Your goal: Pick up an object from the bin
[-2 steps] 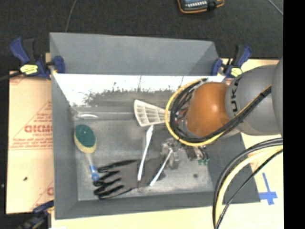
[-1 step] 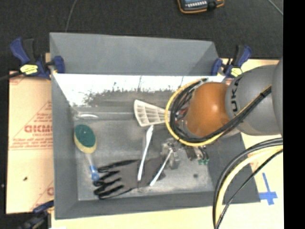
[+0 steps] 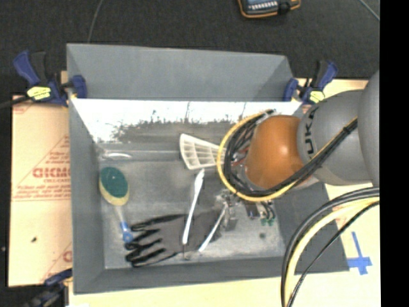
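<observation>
My gripper (image 3: 227, 212) hangs low over the right middle of the bin, beneath the arm's orange cover. Just left of it lies a white slotted spatula (image 3: 195, 153), its head toward the back wall and its long handle running down toward the front. A second thin white handle (image 3: 213, 233) slants out from under the gripper toward the front. A black glove (image 3: 151, 238) lies flat at the front, its cuff reaching under the white handles close to the gripper.
A dish wand with a round teal sponge head (image 3: 114, 184) and a clear handle with a blue end lies along the left side. The arm and its cables cover the bin's right part.
</observation>
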`<action>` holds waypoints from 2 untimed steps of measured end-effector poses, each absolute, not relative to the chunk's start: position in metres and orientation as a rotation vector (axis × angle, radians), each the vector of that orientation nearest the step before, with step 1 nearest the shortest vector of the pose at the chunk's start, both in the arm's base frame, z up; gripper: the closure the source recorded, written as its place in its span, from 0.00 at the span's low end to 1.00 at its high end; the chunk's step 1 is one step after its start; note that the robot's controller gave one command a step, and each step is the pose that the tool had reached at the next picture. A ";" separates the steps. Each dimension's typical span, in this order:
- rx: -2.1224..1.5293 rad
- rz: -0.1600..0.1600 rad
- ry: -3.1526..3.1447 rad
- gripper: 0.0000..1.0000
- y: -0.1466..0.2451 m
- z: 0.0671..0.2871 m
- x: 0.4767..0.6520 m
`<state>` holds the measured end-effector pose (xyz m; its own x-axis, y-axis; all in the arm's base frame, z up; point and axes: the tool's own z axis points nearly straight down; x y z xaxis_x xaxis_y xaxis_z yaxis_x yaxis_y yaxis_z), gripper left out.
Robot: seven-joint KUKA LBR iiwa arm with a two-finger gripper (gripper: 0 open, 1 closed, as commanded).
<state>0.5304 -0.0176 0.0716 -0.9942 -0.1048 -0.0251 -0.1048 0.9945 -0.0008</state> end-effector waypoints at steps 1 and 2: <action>-0.223 -0.003 3.103 1.00 -0.027 0.172 0.529; -0.245 0.000 3.103 1.00 -0.013 0.254 0.522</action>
